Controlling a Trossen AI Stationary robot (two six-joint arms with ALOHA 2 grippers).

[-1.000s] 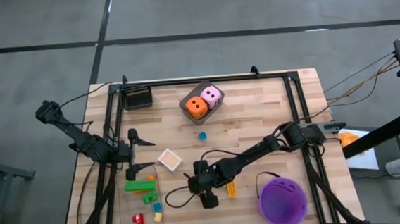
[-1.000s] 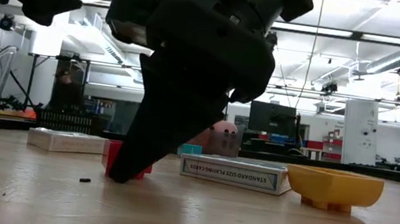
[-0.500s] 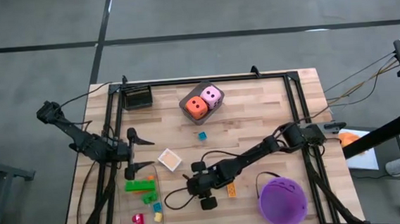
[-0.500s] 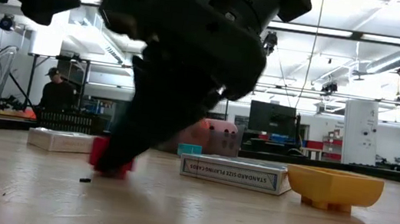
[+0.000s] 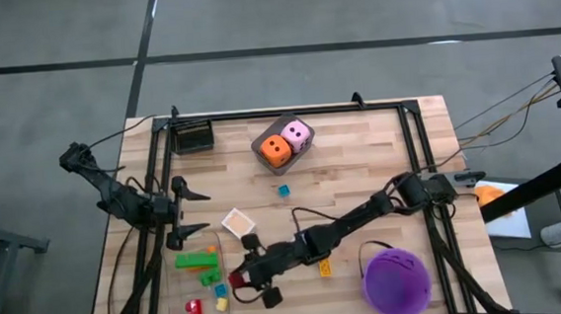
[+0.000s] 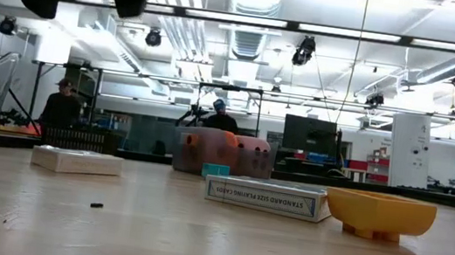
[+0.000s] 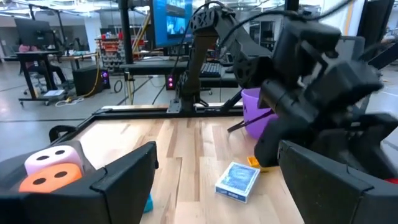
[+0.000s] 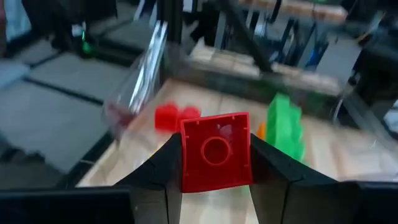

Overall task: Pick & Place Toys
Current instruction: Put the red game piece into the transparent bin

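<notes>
Wood table [image 5: 360, 161], your right gripper [image 5: 239, 278] has closed on the red brick [image 8: 215, 150] and lifted it off the boards since a second ago, now beside the tray [image 5: 223, 242]. Left gripper [image 5: 191, 212] waits open near the tray's far end. Next: drop it in.

A red brick [image 8: 215, 158] of smooth, glossy plastic sits between matt black fingers [image 8: 153, 180]; the worktop [image 5: 360, 161] is pale planked wood with a satin finish, framed by dark metal rails [image 5: 287, 113]; at its left front corner a clear plastic tray [image 5: 206, 286] holds shiny bricks; the round bucket [image 5: 397, 281] is smooth purple plastic; the boxed playing cards [image 6: 268, 195] look like printed card
</notes>
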